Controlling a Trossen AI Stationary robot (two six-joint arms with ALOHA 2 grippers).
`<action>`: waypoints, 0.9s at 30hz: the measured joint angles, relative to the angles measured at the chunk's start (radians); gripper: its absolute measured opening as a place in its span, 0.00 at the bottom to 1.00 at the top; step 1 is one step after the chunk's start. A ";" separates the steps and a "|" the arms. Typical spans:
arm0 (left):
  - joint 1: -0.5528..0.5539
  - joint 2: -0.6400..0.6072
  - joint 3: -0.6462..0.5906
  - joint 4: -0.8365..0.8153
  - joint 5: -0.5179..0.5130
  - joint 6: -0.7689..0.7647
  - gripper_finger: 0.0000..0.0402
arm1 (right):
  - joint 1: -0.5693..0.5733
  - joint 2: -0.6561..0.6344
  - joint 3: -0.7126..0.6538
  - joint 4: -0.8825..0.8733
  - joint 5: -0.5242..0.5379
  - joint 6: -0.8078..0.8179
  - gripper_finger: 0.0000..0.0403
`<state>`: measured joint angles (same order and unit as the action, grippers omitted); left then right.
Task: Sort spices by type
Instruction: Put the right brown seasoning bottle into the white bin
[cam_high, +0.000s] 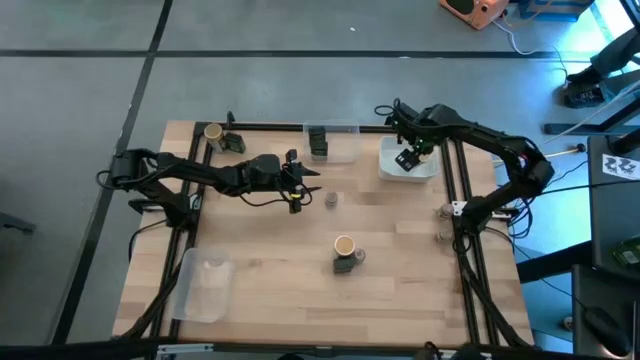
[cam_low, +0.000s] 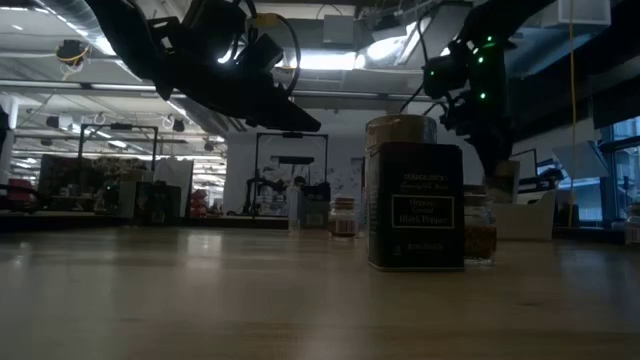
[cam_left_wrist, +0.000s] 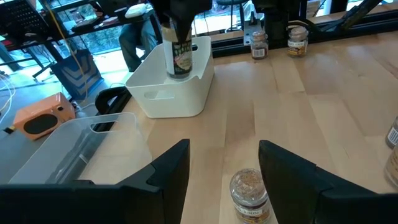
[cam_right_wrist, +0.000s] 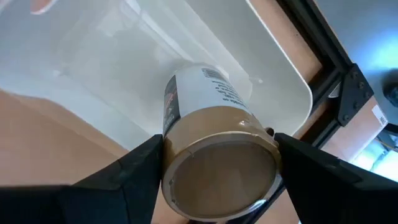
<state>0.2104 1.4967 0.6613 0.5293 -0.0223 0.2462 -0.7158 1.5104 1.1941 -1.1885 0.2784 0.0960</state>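
My right gripper (cam_high: 408, 158) is over the white tray (cam_high: 430, 170) at the far right, shut on a round tan-topped spice jar (cam_right_wrist: 211, 124). The left wrist view shows that jar (cam_left_wrist: 179, 56) reaching down inside the tray (cam_left_wrist: 168, 93). My left gripper (cam_high: 303, 188) hangs open above the table's middle left. A tiny brown-topped jar (cam_high: 331, 199) stands on the wood just ahead of its fingers (cam_left_wrist: 249, 193), untouched. Another tan-topped jar (cam_high: 343, 246), a dark boxy jar (cam_high: 345, 264) and a tiny jar (cam_high: 359, 256) stand together at the centre. My right gripper pinches the tan-topped jar between its two fingers, on opposite sides of the round wall just below the tan lid (cam_right_wrist: 217, 171). The fingers come from above, slanting down. The jar hangs tilted with its lower end inside the white tray; whether it touches the tray floor I cannot tell.
A clear tray (cam_high: 345, 150) at the far edge holds two dark jars (cam_high: 318, 143). A tan-topped jar (cam_high: 213, 133) and a dark jar (cam_high: 235, 143) stand at the far left. Another clear tray (cam_high: 205, 285) lies near left. Two tiny jars (cam_high: 443, 212) stand at the right edge.
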 joint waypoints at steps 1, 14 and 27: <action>0.000 0.000 0.000 0.000 0.000 0.000 0.44 | 0.000 0.010 -0.003 0.009 0.006 -0.004 0.69; 0.000 0.000 0.000 0.000 0.000 0.000 0.44 | -0.001 0.079 -0.014 0.050 0.112 -0.029 0.70; 0.000 0.000 0.000 0.001 0.000 0.000 0.44 | 0.001 0.079 -0.013 0.065 0.090 -0.083 0.82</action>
<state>0.2104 1.4967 0.6613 0.5301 -0.0222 0.2459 -0.7145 1.5894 1.1809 -1.1233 0.3687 0.0133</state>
